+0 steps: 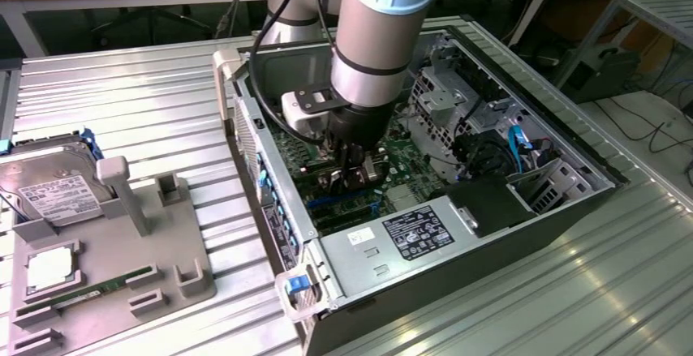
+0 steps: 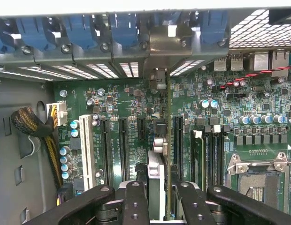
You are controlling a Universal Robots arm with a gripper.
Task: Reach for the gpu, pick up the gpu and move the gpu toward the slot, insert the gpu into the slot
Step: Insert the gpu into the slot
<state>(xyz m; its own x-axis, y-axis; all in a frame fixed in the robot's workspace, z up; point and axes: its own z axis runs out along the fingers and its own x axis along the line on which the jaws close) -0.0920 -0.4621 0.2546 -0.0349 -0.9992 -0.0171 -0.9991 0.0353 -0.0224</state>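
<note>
My gripper [image 1: 358, 179] reaches down inside the open computer case and is shut on the gpu [image 2: 157, 176]. The card stands on edge between the two black fingers [image 2: 136, 199]. Its thin dark edge runs from the grip across the green motherboard [image 2: 126, 101] to a metal bracket end [image 2: 158, 78] at the case's rear wall. The card stands in line with the black connector strips beside it. Blue connector strips [image 1: 323, 204] show on the board just beside the gripper. The slot under the card is hidden by the card and fingers, so I cannot tell whether the card touches it.
Case walls close in around the arm, with the power supply [image 1: 417, 230] on one side and drive cages [image 1: 455, 96] behind. On the board are a white slot [image 2: 88, 145], a cable bundle [image 2: 33, 124] and the processor socket [image 2: 258, 180]. A grey tray [image 1: 119, 267] holds a hard drive [image 1: 54, 194].
</note>
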